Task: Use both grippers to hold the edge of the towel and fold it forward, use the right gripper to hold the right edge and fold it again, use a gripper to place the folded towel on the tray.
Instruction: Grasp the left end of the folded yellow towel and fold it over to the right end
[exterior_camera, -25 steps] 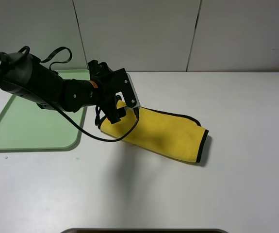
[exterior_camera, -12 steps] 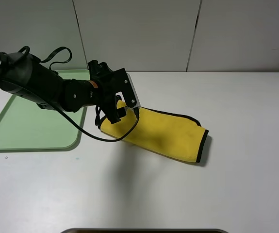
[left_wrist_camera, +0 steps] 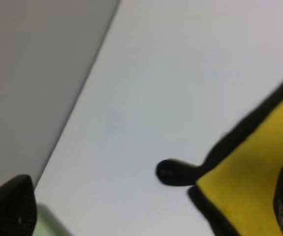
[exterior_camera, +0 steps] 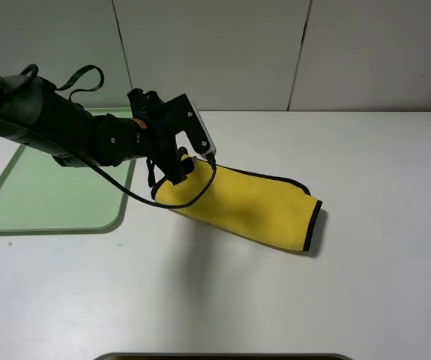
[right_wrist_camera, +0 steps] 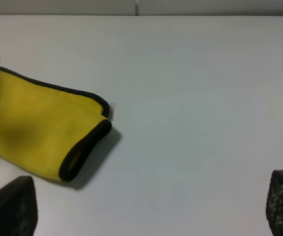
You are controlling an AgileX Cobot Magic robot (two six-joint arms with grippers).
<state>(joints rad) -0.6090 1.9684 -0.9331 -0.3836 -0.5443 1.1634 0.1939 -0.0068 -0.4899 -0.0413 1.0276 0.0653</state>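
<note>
The folded towel (exterior_camera: 252, 204) lies on the bench (exterior_camera: 350, 285) beside the tray (exterior_camera: 20, 214), not yet on it. The left gripper (exterior_camera: 191, 166) hovers over the towel's tray-side end, jaws spread, holding nothing. It should probably pinch every layer inside the black edge (exterior_camera: 314, 223), then lift clear before carrying. Both wrist views show the corner loop (left_wrist_camera: 173, 172). Only the right wrist view shows the right gripper (right_wrist_camera: 146, 209), its jaws released.
</note>
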